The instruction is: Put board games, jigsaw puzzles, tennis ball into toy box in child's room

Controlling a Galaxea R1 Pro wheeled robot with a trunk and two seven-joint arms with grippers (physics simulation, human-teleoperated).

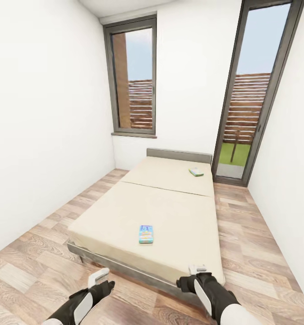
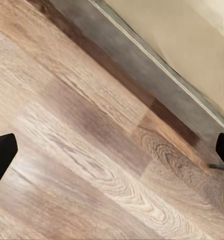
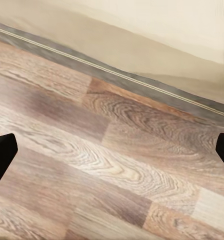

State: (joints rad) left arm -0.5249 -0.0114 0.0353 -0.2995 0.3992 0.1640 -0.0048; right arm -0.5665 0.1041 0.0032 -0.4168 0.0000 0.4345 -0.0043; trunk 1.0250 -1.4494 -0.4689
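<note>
Head view, step: we stand at the foot of the bed (image 1: 125, 212) in the child's room, both arms low over the wood floor (image 1: 30, 262); we judge this as the approach to fetch the first of the two board games lying on the cover.
Head view, near game: the light blue board game (image 1: 146, 234) lies flat on the cover near the foot end, ahead of us and between the two arms, well apart from either.
Head view, far game: the second board game (image 1: 196, 171), pale with a green edge, rests near the headboard on the right side, far beyond reach.
Head view, left pincer: our left pincer (image 1: 99, 276) hangs over the floor short of the bed frame, fingers spread, holding nothing.
Head view, right pincer: our right pincer (image 1: 198, 268) sits just at the bed's foot corner; from here we cannot tell how far its fingers stand apart.
Left wrist view: dark fingertips (image 2: 2, 155) at both edges stand wide apart, with bare floor and the grey bed frame (image 2: 141, 75) between them; released, nothing held.
Right wrist view: fingertips (image 3: 1, 152) likewise far apart over floor planks, the frame (image 3: 141, 80) and cream cover beyond; released and empty.
Next move: we judge that the base must roll closer and an arm lift above the cover, reaching forward to the blue game.
</note>
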